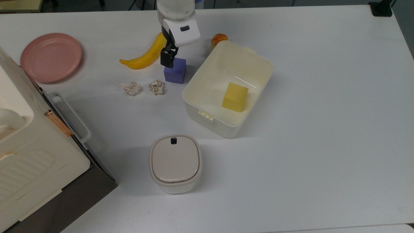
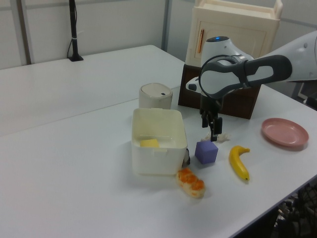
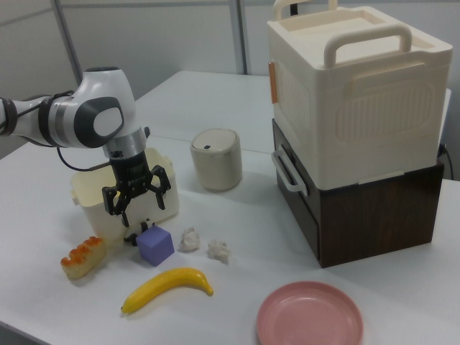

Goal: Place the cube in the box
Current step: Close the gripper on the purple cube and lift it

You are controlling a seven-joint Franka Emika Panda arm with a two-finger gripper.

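The blue-purple cube (image 1: 175, 73) (image 2: 206, 151) (image 3: 156, 246) rests on the white table, just off the box's long side on the top view's left. The cream-white box (image 1: 262, 63) (image 2: 158, 159) (image 3: 85, 191) holds a pale yellow cube (image 1: 235, 97). My gripper (image 1: 169, 61) (image 2: 214, 133) (image 3: 138, 203) hangs just above the blue-purple cube, over its far edge in the top view. It is open, the fingers spread wide in the right view, with nothing between them.
A banana (image 1: 145, 55) lies at the cube's left in the top view, with two crumpled paper wads (image 1: 130, 88) in front. An orange food piece (image 1: 219, 38) sits behind the box. A pink plate (image 1: 50, 57), a lidded container (image 1: 175, 163) and a stacked cabinet (image 1: 29, 155) stand further off.
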